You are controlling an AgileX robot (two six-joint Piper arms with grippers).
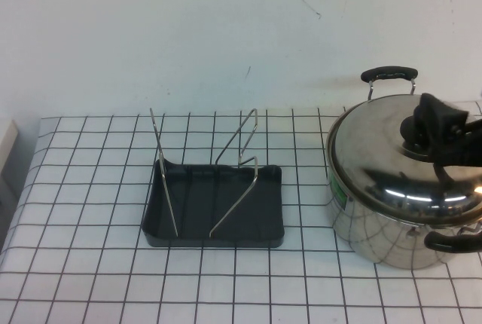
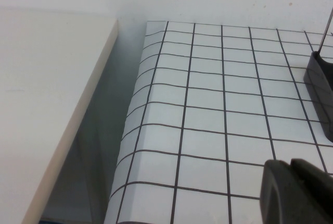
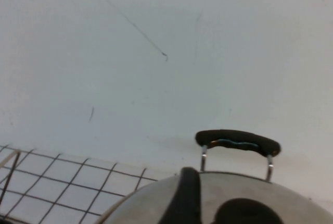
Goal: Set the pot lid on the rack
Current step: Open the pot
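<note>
The pot lid (image 1: 380, 154), shiny domed steel with a black knob (image 1: 414, 134), sits on the steel pot (image 1: 376, 237) at the right. My right gripper (image 1: 431, 124) is nearing the knob, open, jaws not yet on either side of it. In the right wrist view one finger (image 3: 188, 198) stands beside the knob (image 3: 244, 212) with a gap, above the lid (image 3: 151, 206). The rack (image 1: 218, 215), a dark grey tray with silver wire uprights, stands empty at mid-table. My left gripper (image 2: 292, 185) is shut and empty, low over the table left of the rack (image 2: 320, 91).
The pot's far black handle (image 1: 388, 74) and near handle (image 1: 452, 243) stick out; the far handle also shows in the right wrist view (image 3: 237, 141). A white wall runs close behind. A pale side surface (image 2: 47, 109) lies beyond the table's left edge.
</note>
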